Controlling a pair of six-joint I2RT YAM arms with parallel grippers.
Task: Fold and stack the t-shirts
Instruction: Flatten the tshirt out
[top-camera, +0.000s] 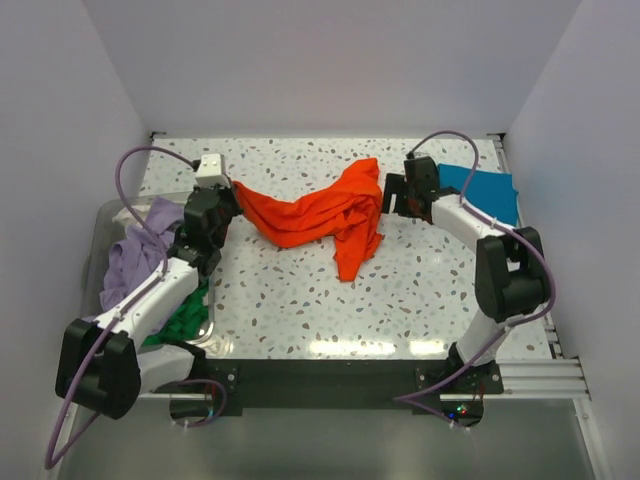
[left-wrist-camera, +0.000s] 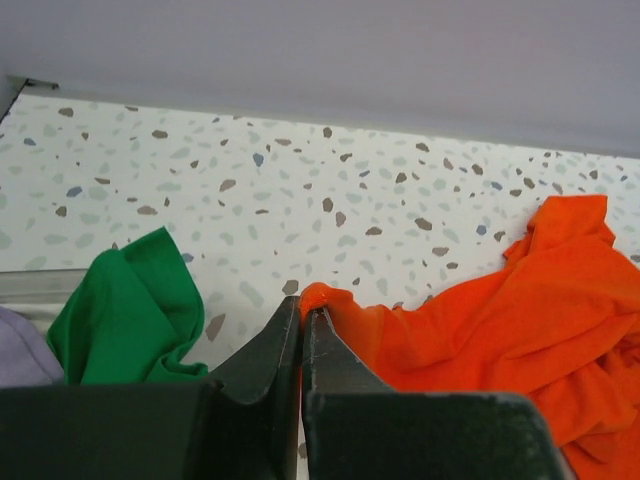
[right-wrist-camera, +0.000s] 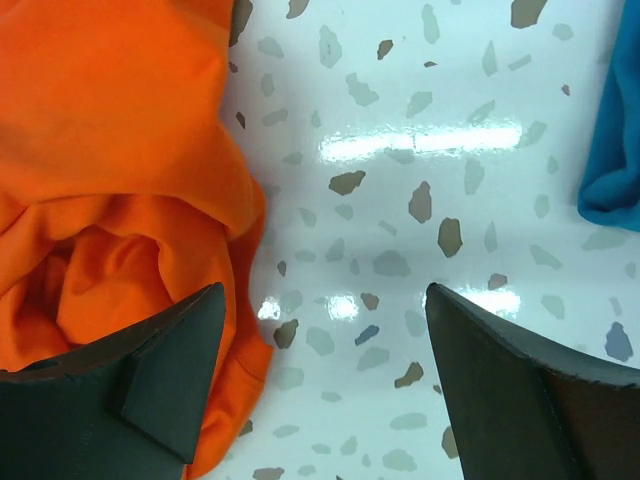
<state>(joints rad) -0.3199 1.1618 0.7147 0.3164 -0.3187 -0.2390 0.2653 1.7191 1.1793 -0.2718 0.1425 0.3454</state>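
- Your left pincer (left-wrist-camera: 302, 312) is pressing its jaws together on the left-hand corner of the orange t-shirt (top-camera: 320, 215). I judge you are gripping at that edge so the cloth can be drawn out flat for folding.
- The orange t-shirt is lying crumpled across the middle of the bench (top-camera: 300, 310). It is running from the pinched corner toward the right, with one bunched tail trailing toward the near edge.
- Your right pincer (right-wrist-camera: 322, 290) is standing apart with nothing between its jaws, just beside the shirt's right-hand bunch. In the wrist view one finger is overlapping orange cloth and the other is sitting over bare bench.
- That placement is suggesting a second grip on the far side, so the shirt can be spread between two holds.
- The teal-blue t-shirt (top-camera: 490, 190) is lying flat at the far right corner, apart from the orange one. It is probably sitting there as the start of the stack.
- The green t-shirt (left-wrist-camera: 130, 310) and the lavender t-shirt (top-camera: 135, 255) are sitting heaped at the grey bin (top-camera: 100, 230) on the left. The green one is spilling over its rim, and both are likely waiting their turn.
- By count, you are looking at four t-shirts: one orange, one teal-blue, one green and one lavender. A whitish one is not showing clearly.
- There are also two pincers and one bin.
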